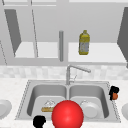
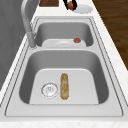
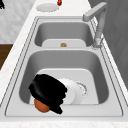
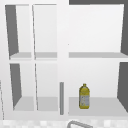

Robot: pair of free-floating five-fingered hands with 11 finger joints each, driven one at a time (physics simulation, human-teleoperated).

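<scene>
— Where's the orange ball (image 1: 115,96) rel. to the hand?
— In the right hand (image 1: 113,91) — fingers curled round it, ball poking out below. It hangs over the right rim of the sink (image 1: 25,98), above the counter edge. Side view: hand (image 3: 48,92) knuckles up, ball (image 3: 41,105) under the palm.
— Left hand?
— Left hand (image 1: 39,121) low at the front edge; can't tell if open or shut.
— What's around?
— Plate (image 1: 90,109) in the right basin, bread (image 1: 47,109) by the drain in the left. Big red ball (image 1: 67,114) at front centre hides part of both basins. Faucet (image 1: 72,72) betw. them; yellow bottle (image 1: 84,43) on the shelf above, well apart.
</scene>
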